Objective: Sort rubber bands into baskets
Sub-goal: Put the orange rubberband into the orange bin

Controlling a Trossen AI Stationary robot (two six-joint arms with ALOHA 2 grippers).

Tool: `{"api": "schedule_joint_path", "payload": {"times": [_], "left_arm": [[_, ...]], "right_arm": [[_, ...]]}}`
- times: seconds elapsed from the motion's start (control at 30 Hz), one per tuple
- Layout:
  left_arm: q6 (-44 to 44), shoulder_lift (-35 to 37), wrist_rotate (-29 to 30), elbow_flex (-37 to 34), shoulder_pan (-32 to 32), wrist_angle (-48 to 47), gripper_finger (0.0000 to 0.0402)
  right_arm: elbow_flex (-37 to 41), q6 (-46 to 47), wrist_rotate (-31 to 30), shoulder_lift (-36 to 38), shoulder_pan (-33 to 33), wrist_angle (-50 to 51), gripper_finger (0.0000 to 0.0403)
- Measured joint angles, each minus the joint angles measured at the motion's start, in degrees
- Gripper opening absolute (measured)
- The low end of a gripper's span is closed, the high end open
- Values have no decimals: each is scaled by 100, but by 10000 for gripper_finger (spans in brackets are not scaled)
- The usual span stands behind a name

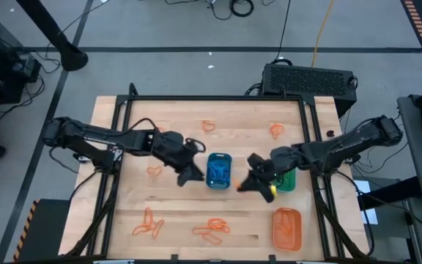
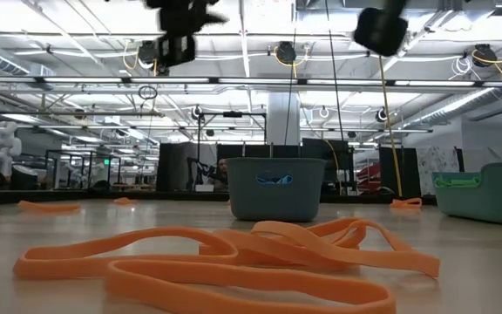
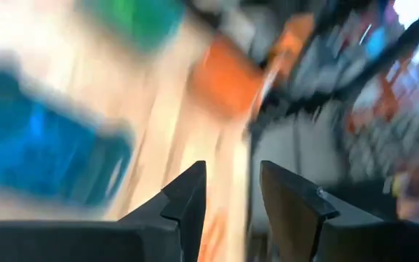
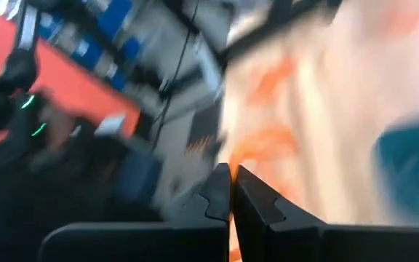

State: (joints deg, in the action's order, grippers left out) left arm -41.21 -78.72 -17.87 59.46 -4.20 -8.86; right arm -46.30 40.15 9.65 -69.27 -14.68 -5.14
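Wooden table (image 1: 196, 213) strewn with orange rubber bands (image 1: 211, 229); left hand (image 3: 231, 196) apart, right hand (image 4: 230, 191) together.

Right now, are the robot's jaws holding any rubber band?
Yes, one. The left gripper stands open and empty beside the blue basket. The right gripper is shut, with an orange rubber band between its jaws.

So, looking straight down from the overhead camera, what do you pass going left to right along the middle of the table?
Left claw → blue basket → right claw → green basket, partly under the right arm.
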Motion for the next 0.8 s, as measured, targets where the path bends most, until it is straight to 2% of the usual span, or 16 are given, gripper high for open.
{"api": "schedule_joint_path", "payload": {"times": [0.07, 0.2, 0.4, 0.57, 0.7, 0.8], "left_arm": [[254, 57, -254, -4, 10, -735, 136], [651, 114, -227, -3, -78, -2295, 136], [764, 118, 617, -7, -455, -4045, 136], [853, 118, 1227, -9, -745, -4400, 136], [901, 117, 1365, -9, -797, -4399, 136], [903, 117, 1400, -9, -797, -4460, 136]], "right_arm": [[0, 387, 417, 67, -157, 381, 0], [0, 1290, 969, 83, -690, 1165, 0], [0, 2594, 1148, 50, -1722, 2299, 0], [0, 3293, 643, 48, -2482, 2780, 0], [0, 3732, 153, -42, -2866, 3060, 0], [0, 3916, 75, -189, -3040, 3358, 0]]}}
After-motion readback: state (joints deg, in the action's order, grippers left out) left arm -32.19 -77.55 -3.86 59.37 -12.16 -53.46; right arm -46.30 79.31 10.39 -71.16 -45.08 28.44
